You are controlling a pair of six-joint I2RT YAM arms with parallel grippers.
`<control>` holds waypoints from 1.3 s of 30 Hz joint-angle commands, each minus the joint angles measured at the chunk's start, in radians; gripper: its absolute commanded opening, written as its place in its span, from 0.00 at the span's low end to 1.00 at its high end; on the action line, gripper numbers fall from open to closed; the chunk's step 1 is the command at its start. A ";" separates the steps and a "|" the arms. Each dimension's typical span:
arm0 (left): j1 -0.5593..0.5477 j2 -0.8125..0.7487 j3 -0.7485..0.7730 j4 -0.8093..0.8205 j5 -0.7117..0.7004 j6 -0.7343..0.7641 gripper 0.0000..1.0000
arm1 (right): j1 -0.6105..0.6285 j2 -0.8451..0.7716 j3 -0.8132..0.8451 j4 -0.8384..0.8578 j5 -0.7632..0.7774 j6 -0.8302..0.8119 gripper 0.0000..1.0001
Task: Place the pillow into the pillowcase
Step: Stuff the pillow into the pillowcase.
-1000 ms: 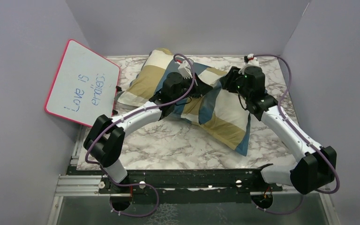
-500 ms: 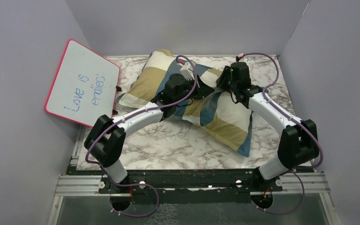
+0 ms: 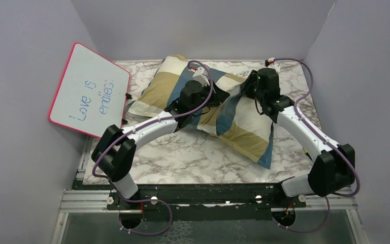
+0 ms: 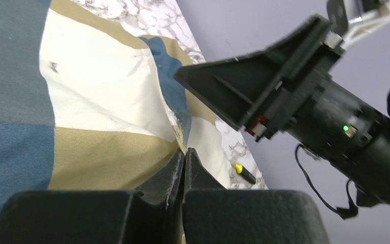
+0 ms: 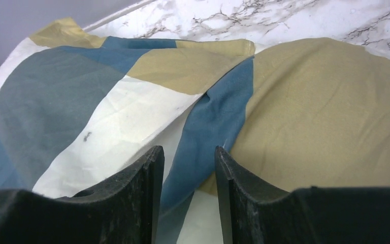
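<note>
While the pillowcase (image 3: 244,124) lies spread across the upper middle of the top view on the marble table (image 3: 183,152), both arms reach in over it from the bottom of the frame. The cloth looks plump and filled, running from a cream and tan end at upper centre to a blue-edged corner at lower right. The pillow cannot be told apart from the cream blocks of the check. The left gripper (image 4: 184,152) is clenched, its two fingers pressed flat together. In the left wrist view their tips meet a raised fold of the pillowcase at lower centre, where tan, cream and blue blocks join. Whether a pinch of cloth is caught between them cannot be told. The right gripper (image 5: 185,152) stands just right of it in the top view, over the middle of the pillowcase, its fingers (image 5: 137,178) parted with a clear gap. In the right wrist view a blue ridge of fabric runs up through that gap from the bottom centre. A tan block lies to the right and a cream one to the left. A pink-rimmed whiteboard (image 3: 89,89) leans at the upper left.
</note>
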 commanded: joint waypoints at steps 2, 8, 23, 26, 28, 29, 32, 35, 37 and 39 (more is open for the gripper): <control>-0.006 -0.030 0.055 0.019 -0.075 -0.017 0.00 | -0.001 -0.050 -0.043 0.016 -0.028 0.005 0.45; -0.008 -0.019 0.082 0.024 -0.035 -0.031 0.00 | -0.001 0.056 0.013 0.044 -0.062 0.023 0.52; -0.010 0.036 0.135 0.116 0.071 -0.092 0.00 | -0.002 0.117 -0.158 0.785 -0.371 0.209 0.00; -0.011 0.047 0.142 0.143 0.091 -0.108 0.00 | -0.001 0.163 -0.171 0.942 -0.495 0.265 0.00; -0.011 0.063 0.155 0.165 0.104 -0.126 0.00 | 0.000 0.186 -0.216 1.093 -0.525 0.341 0.00; -0.011 0.072 0.167 0.170 0.112 -0.132 0.00 | 0.001 0.192 -0.237 1.159 -0.523 0.370 0.00; -0.012 0.098 0.196 0.183 0.141 -0.155 0.00 | 0.004 0.198 -0.278 1.298 -0.465 0.407 0.00; -0.020 0.103 0.197 0.202 0.158 -0.166 0.00 | 0.004 0.197 -0.288 1.320 -0.339 0.416 0.00; -0.028 0.101 0.199 0.215 0.178 -0.165 0.00 | 0.003 0.203 -0.280 1.299 -0.265 0.418 0.00; -0.038 0.100 0.204 0.232 0.202 -0.164 0.00 | 0.004 0.235 -0.263 1.286 -0.212 0.431 0.00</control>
